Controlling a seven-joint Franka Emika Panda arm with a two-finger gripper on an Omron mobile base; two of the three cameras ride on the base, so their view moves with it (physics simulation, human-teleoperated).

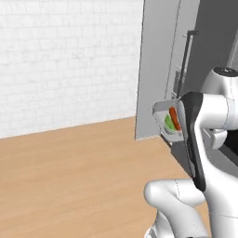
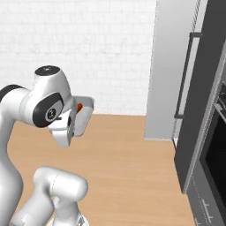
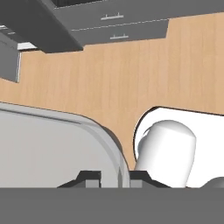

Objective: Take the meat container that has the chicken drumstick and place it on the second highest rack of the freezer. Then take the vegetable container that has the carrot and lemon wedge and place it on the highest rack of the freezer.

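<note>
Carrot (image 1: 173, 117) and lemon wedge (image 1: 169, 123) are riding in the vegetable container (image 1: 163, 111), which we are carrying tipped steeply on its side at the right centre of the left base view, just in front of the grey freezer (image 1: 155, 65) panel. In the right base view the same container is showing at centre left, tucked against the arm's wrist, an orange tip peeking over its edge. In the hand view the end effector (image 3: 114, 177) is pinching the container's rim at the bottom centre of the frame — the fingertips (image 3: 89, 177) are standing close together on either side of the thin wall.

We are judging the tray light and stiff but smooth, so a rim pinch could let it swing or slip. Loose pieces inside could slide — levelling the tray before reaching the highest rack seems wise.
</note>
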